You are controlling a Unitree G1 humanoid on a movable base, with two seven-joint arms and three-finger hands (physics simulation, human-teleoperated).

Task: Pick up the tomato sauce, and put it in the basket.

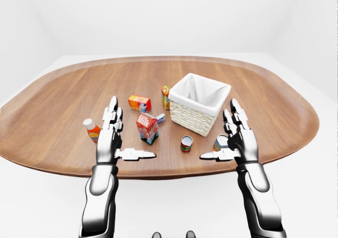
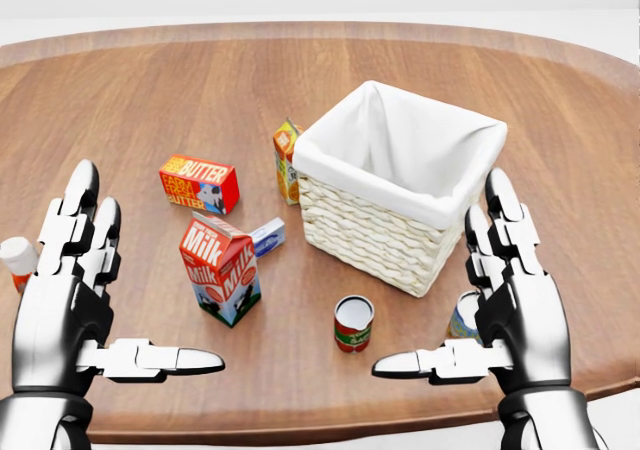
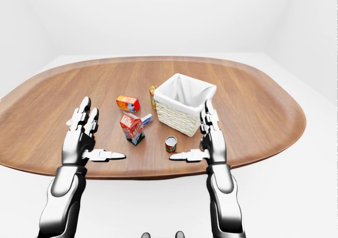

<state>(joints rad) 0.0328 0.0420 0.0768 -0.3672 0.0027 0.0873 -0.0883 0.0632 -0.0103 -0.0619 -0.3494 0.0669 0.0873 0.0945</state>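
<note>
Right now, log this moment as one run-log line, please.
phase: approach | left hand: open, empty | right hand: open, empty | tomato sauce can: upright on table, untouched | basket: empty

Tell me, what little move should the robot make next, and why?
Probably reach the right robot hand leftward and down toward the red tomato sauce can. Both hands hang open, holding nothing; the left robot hand is farther off. The can stands upright on the table, just below the white-lined basket in the head view.

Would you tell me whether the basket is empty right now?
Empty as far as visible: the basket shows only its white lining; its floor is partly hidden.
</note>
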